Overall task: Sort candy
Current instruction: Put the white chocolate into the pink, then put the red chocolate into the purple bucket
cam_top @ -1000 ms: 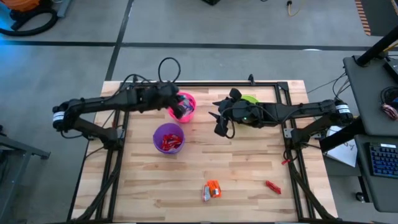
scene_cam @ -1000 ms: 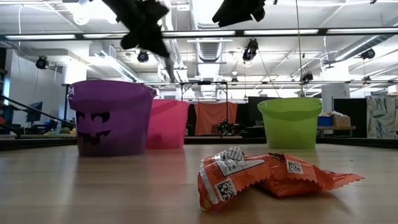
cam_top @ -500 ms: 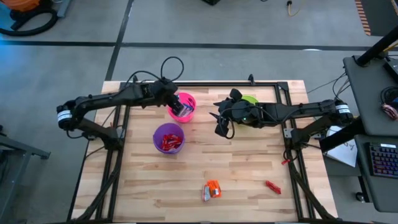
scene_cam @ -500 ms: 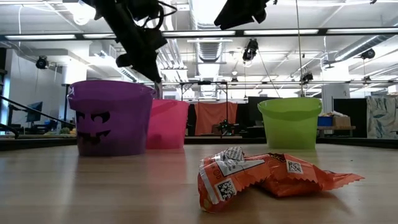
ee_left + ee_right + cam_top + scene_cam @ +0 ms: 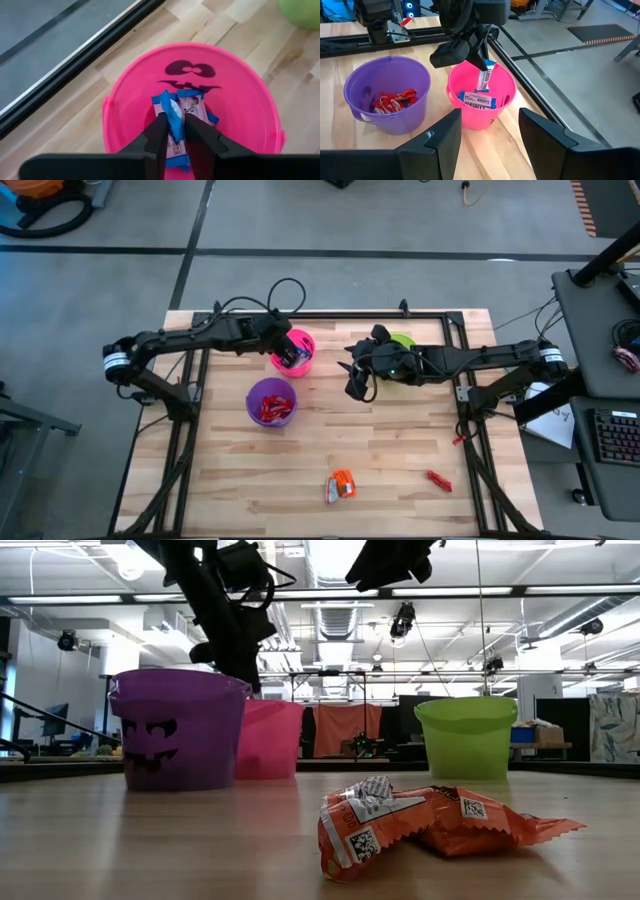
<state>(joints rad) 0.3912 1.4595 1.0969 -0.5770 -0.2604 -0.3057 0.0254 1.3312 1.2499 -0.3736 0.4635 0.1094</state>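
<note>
My left gripper (image 5: 291, 356) hangs over the pink cup (image 5: 300, 340), shut on a blue-and-white candy bar (image 5: 484, 78) whose lower end dips into the cup's mouth. Another blue-and-white bar (image 5: 477, 99) lies on the pink cup's bottom. The purple cup (image 5: 270, 402) beside it holds red-wrapped candies (image 5: 392, 102). My right gripper (image 5: 357, 383) waits open in the air next to the green cup (image 5: 402, 340), with nothing between its fingers. Orange-wrapped candies (image 5: 342, 484) and one red candy (image 5: 438, 479) lie on the near part of the table. My left gripper pinches the bar's upper end (image 5: 174, 114) between its two fingers (image 5: 159, 131). The fingers slant down from the table's left. The bar hangs upright below them, clear of the cup's wall and bottom.
The three cups stand in the table's far half, pink (image 5: 270, 738) behind purple (image 5: 180, 730) in the low view, green (image 5: 466, 735) to the right. A black frame rail (image 5: 85, 55) runs along the far edge behind the pink cup. Bare wood lies between the cups and the near candies.
My left gripper has sunk toward the pink cup's mouth and tipped more steeply downward, carrying the blue-and-white bar with it. The arm has swung a little toward the table's right. My right arm has stayed where it was.
</note>
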